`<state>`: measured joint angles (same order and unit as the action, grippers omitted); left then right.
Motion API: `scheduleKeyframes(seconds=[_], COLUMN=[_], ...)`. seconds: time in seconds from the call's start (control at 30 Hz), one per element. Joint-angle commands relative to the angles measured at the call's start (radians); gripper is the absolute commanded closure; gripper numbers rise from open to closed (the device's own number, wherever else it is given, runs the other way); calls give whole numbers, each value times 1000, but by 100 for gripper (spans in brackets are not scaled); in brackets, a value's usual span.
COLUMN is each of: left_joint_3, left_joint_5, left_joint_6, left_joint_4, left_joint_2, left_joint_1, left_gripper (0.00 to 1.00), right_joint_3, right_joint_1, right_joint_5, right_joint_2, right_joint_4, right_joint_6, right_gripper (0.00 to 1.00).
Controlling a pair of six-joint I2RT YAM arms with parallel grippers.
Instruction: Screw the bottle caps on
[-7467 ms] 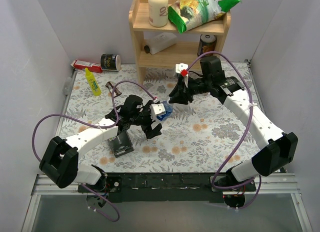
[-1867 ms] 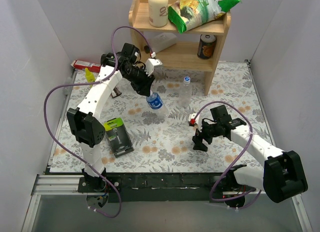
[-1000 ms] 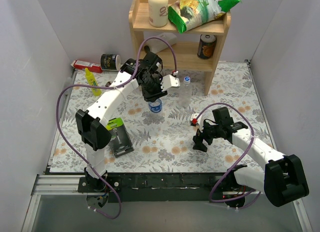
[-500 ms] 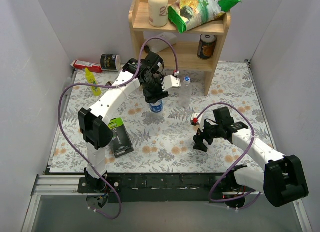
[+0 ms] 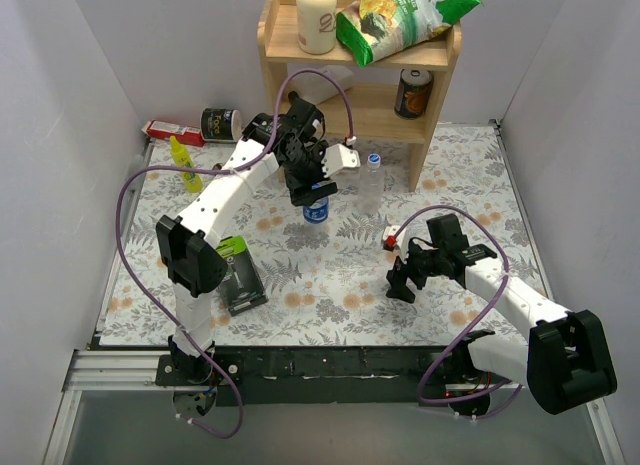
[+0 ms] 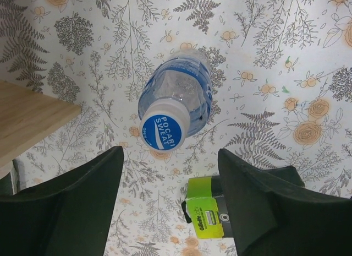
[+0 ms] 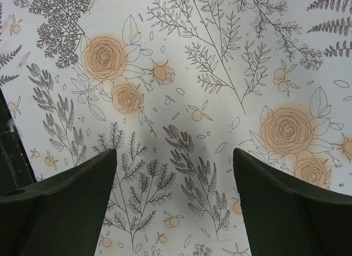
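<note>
The left gripper [image 6: 170, 151] is hovering straight above the labelled bottle [image 6: 184, 88], its fingers spread wide and grasping nothing. In the left wrist view the blue cap [image 6: 164, 130] is sitting on the bottle's neck just toward 12 o'clock from the gap between the fingers, with the body trailing off toward 1 o'clock. So the bottle is standing upright on the tablecloth [image 5: 440, 175], its long axis running nearly along the gripper's line of approach. A grip on the cap would be calling for a small shift toward 12 o'clock and then a straight descent. Whether the cap is already tight cannot be told.

From above, the plain bottle [image 5: 371, 190] is standing at 2 o'clock from the labelled one, near it. The right gripper [image 5: 401, 282] is hanging released over bare cloth at about 4 o'clock, well apart, so the left arm is the nearer one
</note>
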<state>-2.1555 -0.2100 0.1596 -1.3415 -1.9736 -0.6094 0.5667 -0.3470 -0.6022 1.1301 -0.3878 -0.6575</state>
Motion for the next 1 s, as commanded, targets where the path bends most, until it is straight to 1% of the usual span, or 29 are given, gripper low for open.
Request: scheduleKeyframes(seconds=[0.0,0.03,0.07,0.1,0.17,0.2,0.27,0.3,0.33,0.37,0.4,0.43,0.47,0.5,0.53,0.57,0.6,0.63,0.67,0.7,0.77,0.83,0.97], left_joint_3=[-30,-29,-17,-7,26,46,92,161,196,242,338,399,449,541,584,627,673,744,775,792,792,784,780], left_joint_5=[-3,10,21,29,24,12,-43,-70,-93,-129,-132,-129,-126,-126,-120,-109,-111,-106,-98,-97,-147,-170,-140], left_joint_6=[-3,-5,-6,-17,-35,-48,-51,-49,-37,-31,-41,-95,-130,-153,-219,-339,-389,-446,-535,-580,-629,-632,-672], left_joint_4=[-39,-39,-39,-39,-39,-41,-41,-41,-39,-38,2,40,80,166,218,281,391,442,490,549,564,570,613], left_joint_2=[-4,-5,-2,1,25,41,114,145,183,250,293,329,390,418,441,471,516,538,553,565,561,550,539], left_joint_1=[3,3,5,14,39,74,112,147,163,178,209,227,244,279,295,307,335,341,344,355,365,369,370], left_gripper=[29,25,16,2,2,2,2,2,2,2,2,2,2,2,2,2,2,2,2,2,2,2,2], right_joint_3=[-10,-10,-7,-5,8,18,50,62,74,97,111,128,153,198,220,235,266,280,295,320,406,471,542], right_joint_1=[6,6,9,9,13,11,13,13,11,11,13,13,11,11,11,11,11,11,11,11,11,11,11], right_joint_5=[-18,-15,-10,-8,-7,-7,13,27,66,99,140,238,284,320,397,424,439,471,487,501,545,571,582], right_joint_2=[0,0,-3,-10,-19,-30,-42,-50,-53,-56,-59,-56,-50,-29,-20,-13,-12,-13,-15,-9,3,17,25], right_joint_4=[26,29,30,33,26,18,1,-6,-9,-2,4,10,-11,-26,-37,-40,-40,-37,-34,-39,-52,-89,-141], right_joint_6=[6,10,15,19,39,45,80,94,111,177,224,269,315,366,393,413,426,435,438,443,460,457,449], right_gripper=[8,8,7,5,5,4,4,4,4,4,4,4,4,2,2,2,2,2,2,2,1,2,2])
